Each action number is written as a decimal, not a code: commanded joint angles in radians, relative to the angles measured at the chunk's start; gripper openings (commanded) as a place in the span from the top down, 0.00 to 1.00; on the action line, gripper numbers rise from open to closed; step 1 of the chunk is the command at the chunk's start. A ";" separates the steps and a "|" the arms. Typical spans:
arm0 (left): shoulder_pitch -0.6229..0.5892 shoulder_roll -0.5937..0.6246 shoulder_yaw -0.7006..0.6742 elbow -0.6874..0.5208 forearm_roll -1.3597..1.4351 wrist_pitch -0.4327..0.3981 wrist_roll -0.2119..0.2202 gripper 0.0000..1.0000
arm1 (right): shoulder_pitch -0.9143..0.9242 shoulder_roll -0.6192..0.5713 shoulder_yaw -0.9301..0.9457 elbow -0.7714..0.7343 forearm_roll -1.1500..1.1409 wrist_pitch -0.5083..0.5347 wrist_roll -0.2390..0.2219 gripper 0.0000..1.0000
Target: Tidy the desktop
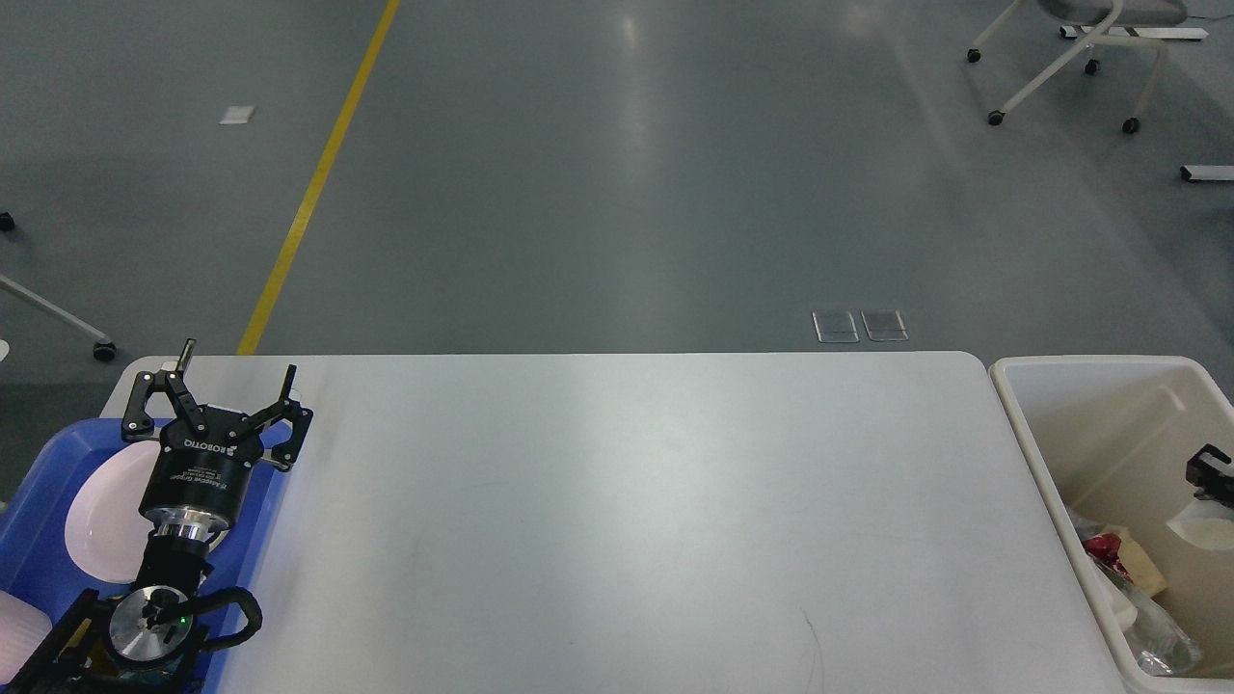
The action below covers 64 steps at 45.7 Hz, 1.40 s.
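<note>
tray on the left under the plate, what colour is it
Blue tray, seen best in the head view.

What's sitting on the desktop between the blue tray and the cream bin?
Nothing. In the head view the desktop is bare from the blue tray to the cream bin, apart from a faint dark scratch near its front edge.

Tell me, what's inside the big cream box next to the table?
Inside the cream bin lie crumpled wrappers, one red and shiny, and clear plastic. The right claw dips in at the edge with something white under it. Anything beneath the pile is covered.
</note>
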 commanded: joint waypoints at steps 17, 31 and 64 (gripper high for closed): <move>0.000 0.000 -0.001 0.000 0.000 0.000 0.000 0.04 | -0.358 0.262 0.100 -0.297 0.011 -0.331 -0.015 1.00; 0.000 0.000 -0.001 0.000 0.000 0.000 0.000 0.04 | -0.375 0.269 0.103 -0.296 0.012 -0.339 -0.015 1.00; 0.000 0.000 -0.001 0.000 0.000 0.000 0.000 0.04 | -0.375 0.262 0.096 -0.280 -0.002 -0.449 -0.003 0.00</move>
